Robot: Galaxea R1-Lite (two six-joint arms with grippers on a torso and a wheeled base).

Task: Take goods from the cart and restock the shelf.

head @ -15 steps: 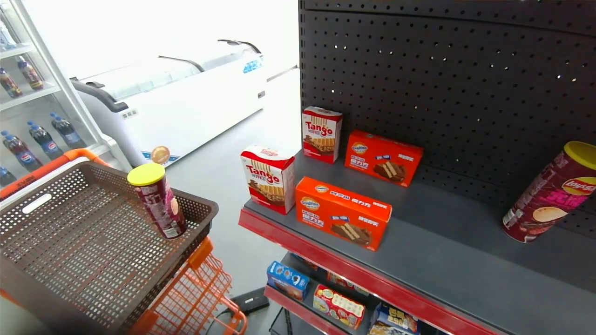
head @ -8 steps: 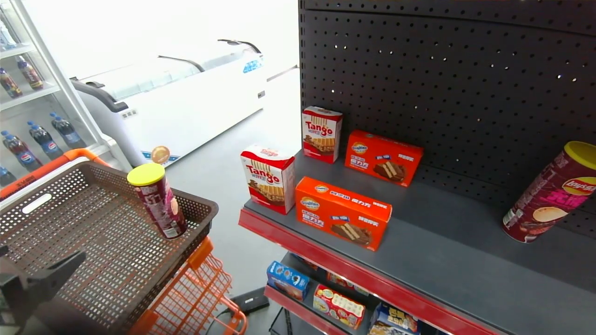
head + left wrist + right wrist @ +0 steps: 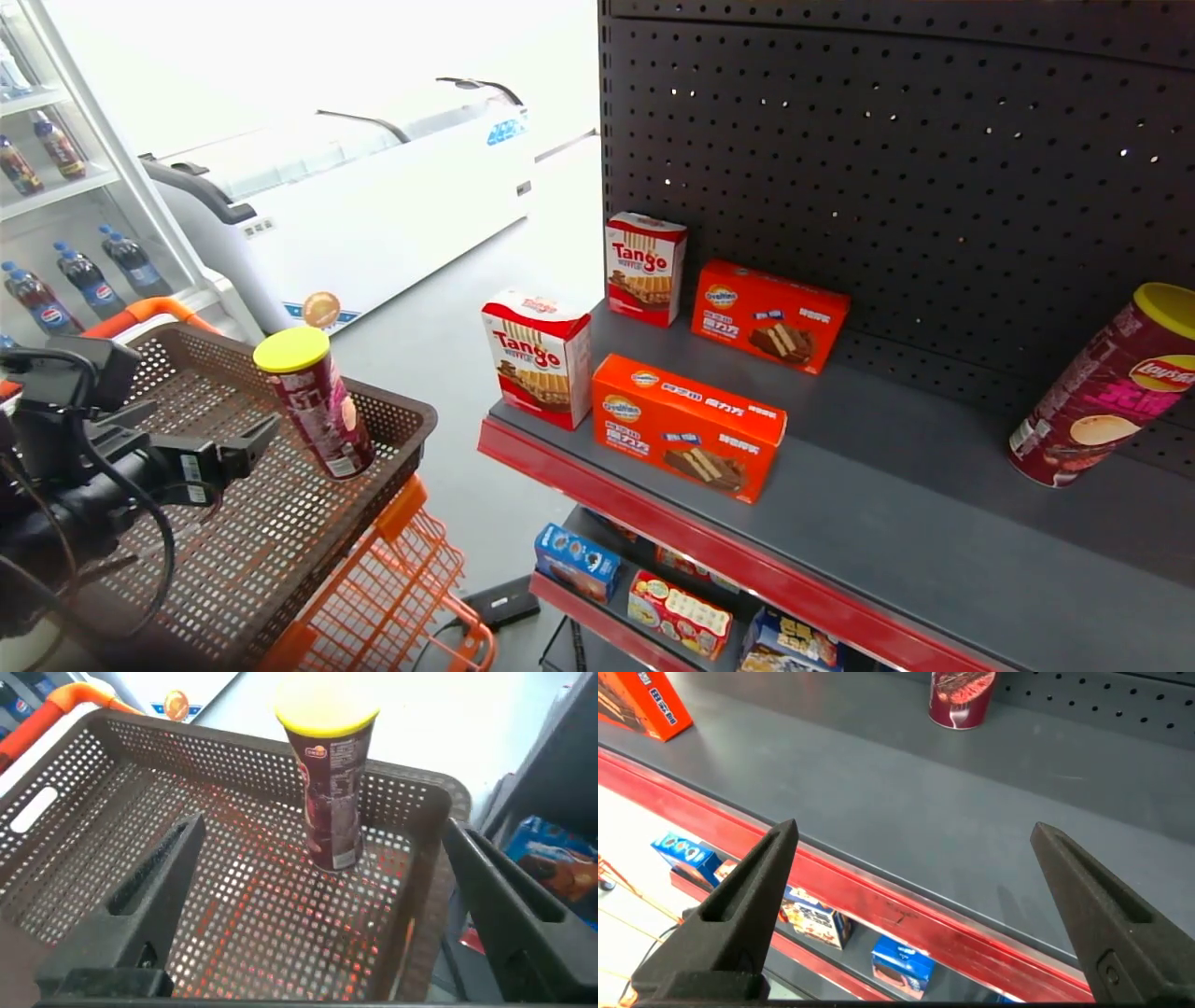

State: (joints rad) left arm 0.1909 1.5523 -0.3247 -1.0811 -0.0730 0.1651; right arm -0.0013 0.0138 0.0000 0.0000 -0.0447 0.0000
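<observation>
can: chip can (image 3: 316, 401) stands upright in cart basket (image 3: 422, 420), by wall on shelf side.
L grip: left gripper (image 3: 322, 835) spread wide, lined up on can, no contact.
R grip: right gripper (image 3: 913, 833) spread wide over shelf (image 3: 887, 485) front.
tip: can to be centred betw. fingers, clamped mid-body, lifted straight; basket wall to be avoided.

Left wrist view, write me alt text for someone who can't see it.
A dark chip can with a yellow lid stands upright in a brown perforated basket, near its far wall. The open left hand frames it from the near side without touching it. An orange cart handle shows at the basket's far corner.
</observation>
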